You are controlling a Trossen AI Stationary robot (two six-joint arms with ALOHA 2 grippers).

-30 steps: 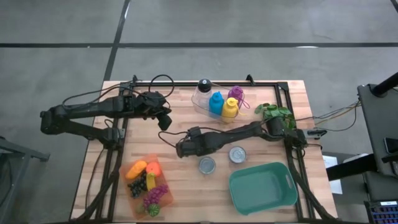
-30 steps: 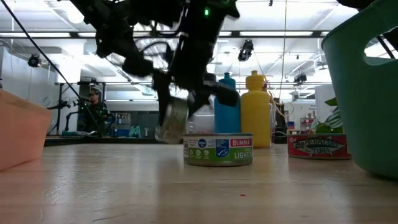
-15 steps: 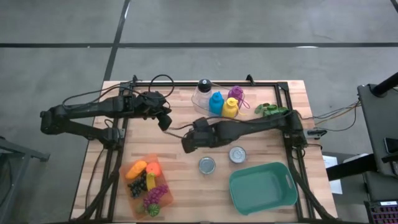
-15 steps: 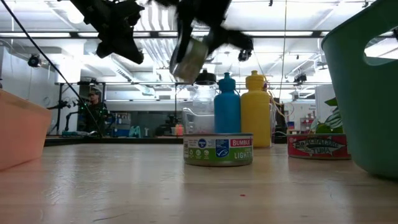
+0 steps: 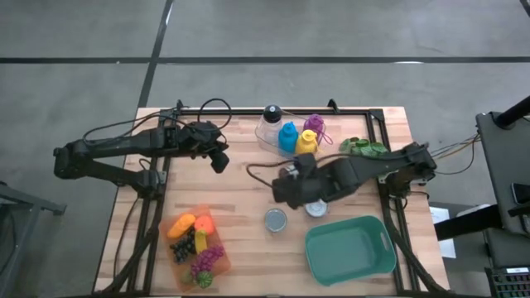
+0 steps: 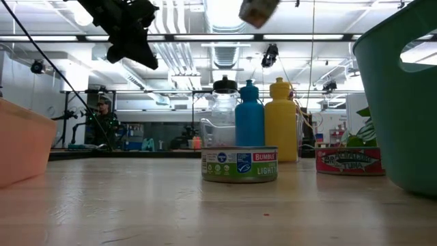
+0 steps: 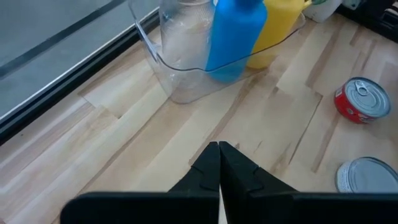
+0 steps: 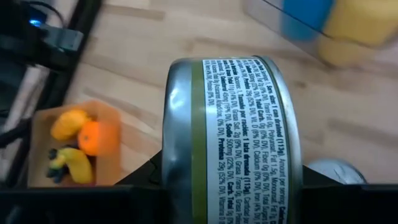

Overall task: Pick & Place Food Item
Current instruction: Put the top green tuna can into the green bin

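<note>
My right gripper [image 5: 287,189] is shut on a tin can with a green-striped label [image 8: 231,140], which hangs high over the table's middle; the low view shows this can [image 6: 258,10] at the top edge. A second can with a green label [image 6: 239,164] stands on its base on the wood, the same can [image 5: 276,219] seen from above. A red can [image 6: 348,161] stands to its right. My left gripper [image 5: 219,161] hangs shut over the far left of the table, holding nothing. My right gripper pinches the can between its two fingers, one finger on each side at the can's end rims [image 8: 171,168]; the fingers' own tips are hidden behind the can. The fingers slant downward. The can sits on edge, label toward the wrist camera, lifted clear of the table.
A teal bin [image 5: 348,248] sits at the near right. An orange tray of toy fruit [image 5: 195,244] lies at the near left. A clear container with blue and yellow bottles [image 5: 286,136] stands at the far edge, a green plant [image 5: 364,147] to its right.
My right gripper has risen well above the table with the can and has moved toward the table's right edge, staying shut. The can went from just above the wood to high over the standing cans.
</note>
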